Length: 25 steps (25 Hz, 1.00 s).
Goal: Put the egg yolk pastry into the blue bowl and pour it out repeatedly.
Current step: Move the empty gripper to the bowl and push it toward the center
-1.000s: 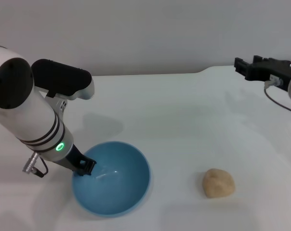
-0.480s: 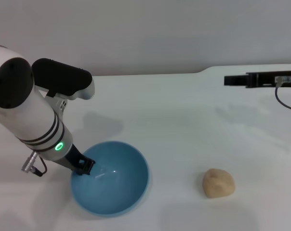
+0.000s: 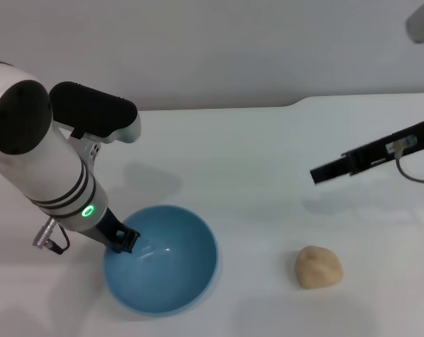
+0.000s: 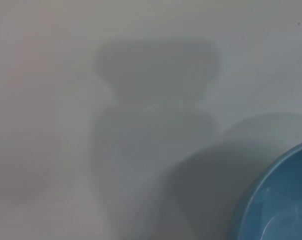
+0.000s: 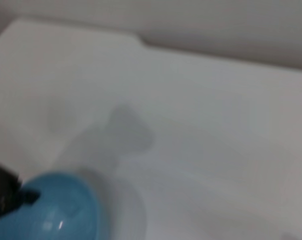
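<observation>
The blue bowl (image 3: 187, 270) stands upright on the white table, front left, with nothing in it. My left gripper (image 3: 122, 241) is at the bowl's left rim, shut on it. The egg yolk pastry (image 3: 319, 267), a pale tan lump, lies on the table to the right of the bowl. My right gripper (image 3: 319, 173) hangs in the air behind and above the pastry, seen edge-on as a thin dark bar. The left wrist view shows part of the bowl (image 4: 286, 200). In the right wrist view the bowl (image 5: 61, 212) appears with the left gripper (image 5: 5, 196) at its rim.
The white table (image 3: 254, 147) spreads wide between the bowl and the back wall. A step in its far edge shows at the back right. A cable hangs from the right arm (image 3: 408, 172).
My right arm has swung from the back right corner down and to the left, toward the area above the pastry. The left arm, bowl and pastry have stayed put.
</observation>
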### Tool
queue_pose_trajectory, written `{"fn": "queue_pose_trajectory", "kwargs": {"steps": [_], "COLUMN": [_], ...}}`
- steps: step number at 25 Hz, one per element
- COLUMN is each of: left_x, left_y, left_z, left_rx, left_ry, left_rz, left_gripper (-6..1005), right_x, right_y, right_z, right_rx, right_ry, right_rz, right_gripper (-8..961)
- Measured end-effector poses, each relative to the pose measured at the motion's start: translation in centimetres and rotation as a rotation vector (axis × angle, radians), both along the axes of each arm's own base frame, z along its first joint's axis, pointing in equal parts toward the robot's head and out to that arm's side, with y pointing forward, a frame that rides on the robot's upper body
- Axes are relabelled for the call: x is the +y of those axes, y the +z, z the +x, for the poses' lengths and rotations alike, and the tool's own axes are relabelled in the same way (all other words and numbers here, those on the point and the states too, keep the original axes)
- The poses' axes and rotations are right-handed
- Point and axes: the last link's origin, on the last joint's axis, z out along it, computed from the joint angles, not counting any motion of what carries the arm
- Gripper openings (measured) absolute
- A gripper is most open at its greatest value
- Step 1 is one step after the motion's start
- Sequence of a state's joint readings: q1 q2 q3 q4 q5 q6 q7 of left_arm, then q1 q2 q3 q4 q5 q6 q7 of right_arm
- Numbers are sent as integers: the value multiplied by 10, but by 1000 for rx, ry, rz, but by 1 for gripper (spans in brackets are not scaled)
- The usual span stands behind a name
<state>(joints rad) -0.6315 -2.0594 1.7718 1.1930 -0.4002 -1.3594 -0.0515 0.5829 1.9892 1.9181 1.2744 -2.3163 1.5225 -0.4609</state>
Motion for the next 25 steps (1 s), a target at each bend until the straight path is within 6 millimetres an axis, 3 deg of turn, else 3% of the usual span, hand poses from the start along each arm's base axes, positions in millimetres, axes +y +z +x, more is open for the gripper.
{"fn": "queue_pose_trajectory", "kwargs": {"steps": [4,10,18,25], "left_x": [0,0,2,3], "left_y": [-1,-2,-2,-2], "left_z": [-2,-3,-2,0], "left_rx": [5,5,3,4], "left_ry": [8,12,4,-2], "left_rz": [-6,-8,-1,1], "left_gripper": [7,7,7,6], "right_x": [-9,-22,-28,-25], "right_y": [-9,-27,-40,-54], "right_z": [-4,6,26,24], "right_rx": [-59,-135,-236,-235], "right_ry": [5,-42,-113,-100], "right_rz": [-96,-197,-218,-202], "right_gripper": [452,452,451,450]}}
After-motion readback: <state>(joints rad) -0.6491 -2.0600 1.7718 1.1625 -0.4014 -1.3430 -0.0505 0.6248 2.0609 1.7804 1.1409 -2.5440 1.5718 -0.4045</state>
